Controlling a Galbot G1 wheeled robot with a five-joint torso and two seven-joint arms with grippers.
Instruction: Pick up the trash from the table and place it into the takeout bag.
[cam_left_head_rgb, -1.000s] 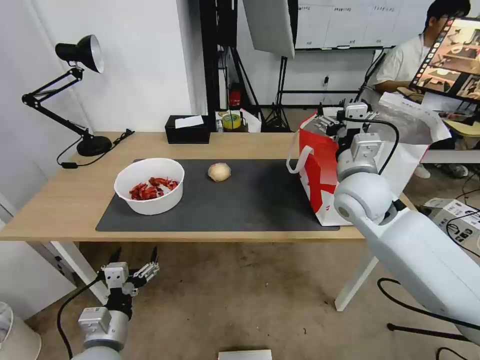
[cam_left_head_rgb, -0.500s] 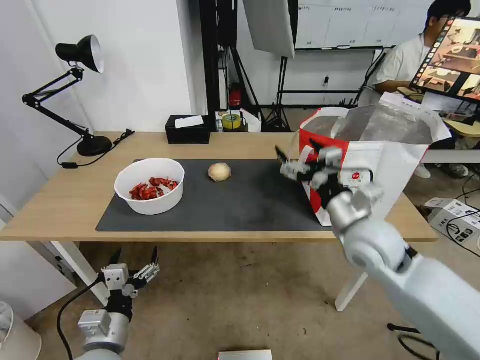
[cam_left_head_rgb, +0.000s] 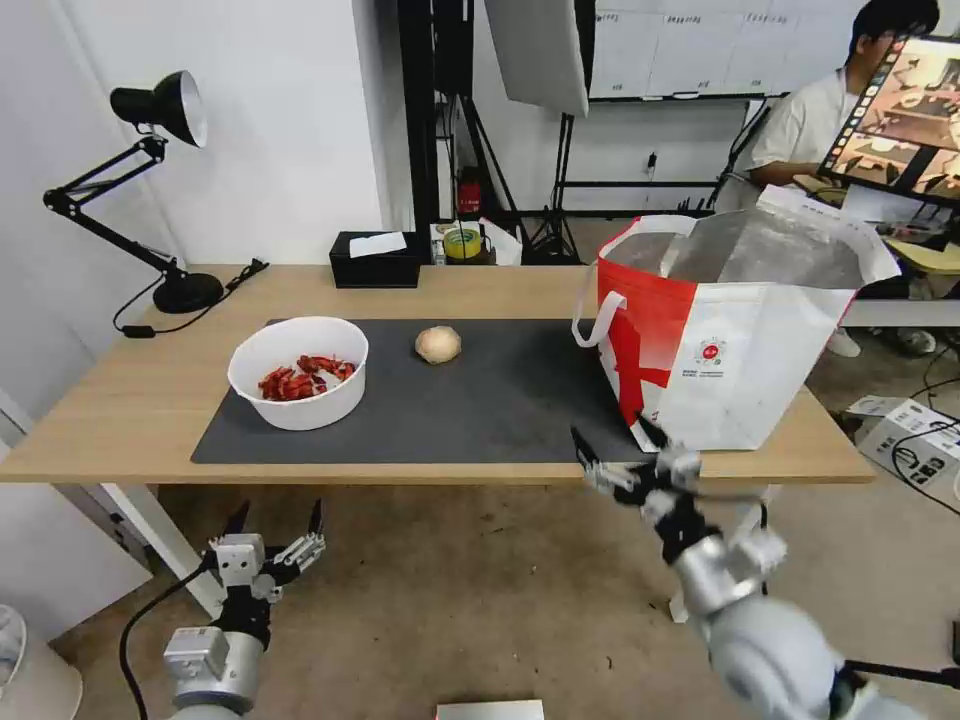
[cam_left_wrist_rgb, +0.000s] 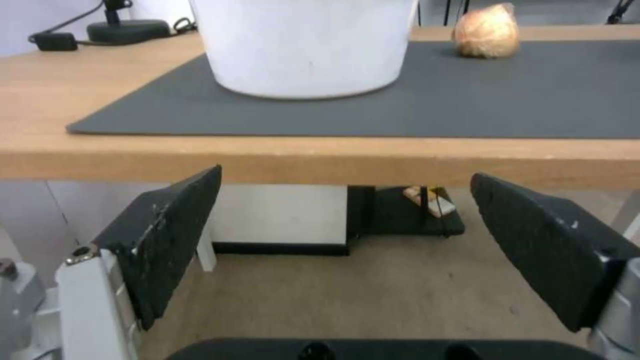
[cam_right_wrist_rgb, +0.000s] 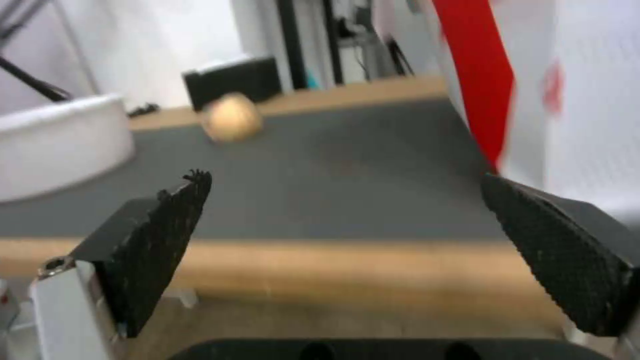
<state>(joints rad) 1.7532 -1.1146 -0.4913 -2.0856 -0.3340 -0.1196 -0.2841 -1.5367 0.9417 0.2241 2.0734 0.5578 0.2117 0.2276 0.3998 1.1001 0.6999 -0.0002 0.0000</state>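
On the dark mat (cam_left_head_rgb: 500, 400) of the table (cam_left_head_rgb: 120, 420) stand a white bowl of red shells (cam_left_head_rgb: 298, 372) and a round beige lump (cam_left_head_rgb: 438, 343). The red-and-white takeout bag (cam_left_head_rgb: 735, 330) stands open at the table's right end. My right gripper (cam_left_head_rgb: 615, 447) hangs open and empty at the table's front edge, a little above the table top, near the bag's front left corner. In its wrist view the lump (cam_right_wrist_rgb: 231, 122), bowl (cam_right_wrist_rgb: 60, 145) and bag (cam_right_wrist_rgb: 533, 75) lie ahead. My left gripper (cam_left_head_rgb: 278, 515) is open in front of the table's front edge, on the near side of the bowl (cam_left_wrist_rgb: 303, 45).
A black desk lamp (cam_left_head_rgb: 165, 110) stands at the table's back left, and a black tissue box (cam_left_head_rgb: 376, 258) sits at the back edge. A person sits at a monitor behind the bag. A cardboard box (cam_left_head_rgb: 910, 440) lies on the floor to the right.
My right arm has swung from the bag's mouth down past its front to the table's front edge, staying open. The left gripper has barely moved.
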